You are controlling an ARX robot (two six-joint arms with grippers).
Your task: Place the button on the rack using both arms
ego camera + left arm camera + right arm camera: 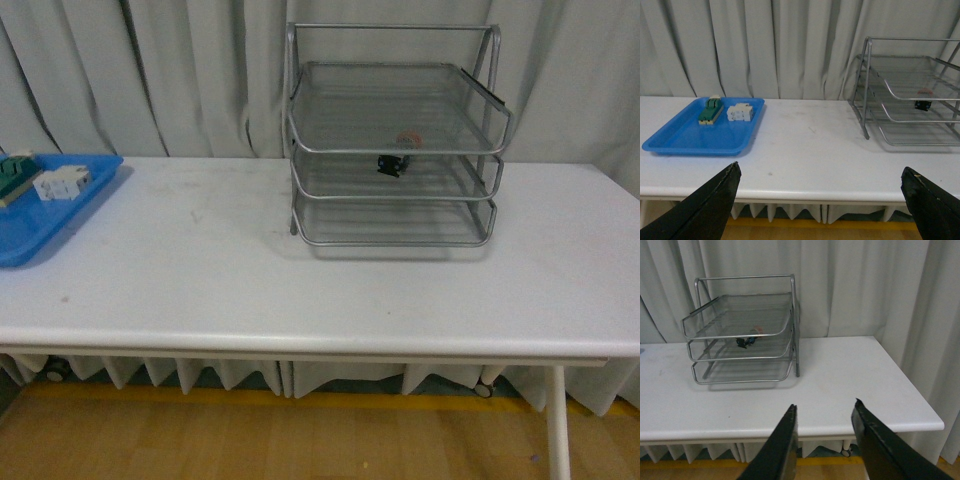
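The rack [395,150] is made of silvery wire mesh and shiny metal tubing; a matt white table [300,280] (faintly scuffed) and a glossy blue plastic tray [695,137] are seen.

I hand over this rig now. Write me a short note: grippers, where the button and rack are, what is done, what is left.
Left gripper: open, empty, back at the near table edge.
Right gripper: open, empty, also held back.
Button: lies inside the rack, on the middle tier as far as the mesh lets me see.
Blue tray: holds the two other blocks.
Done: the button looks placed.
Left: apparently nothing; confirm that it sits steady.
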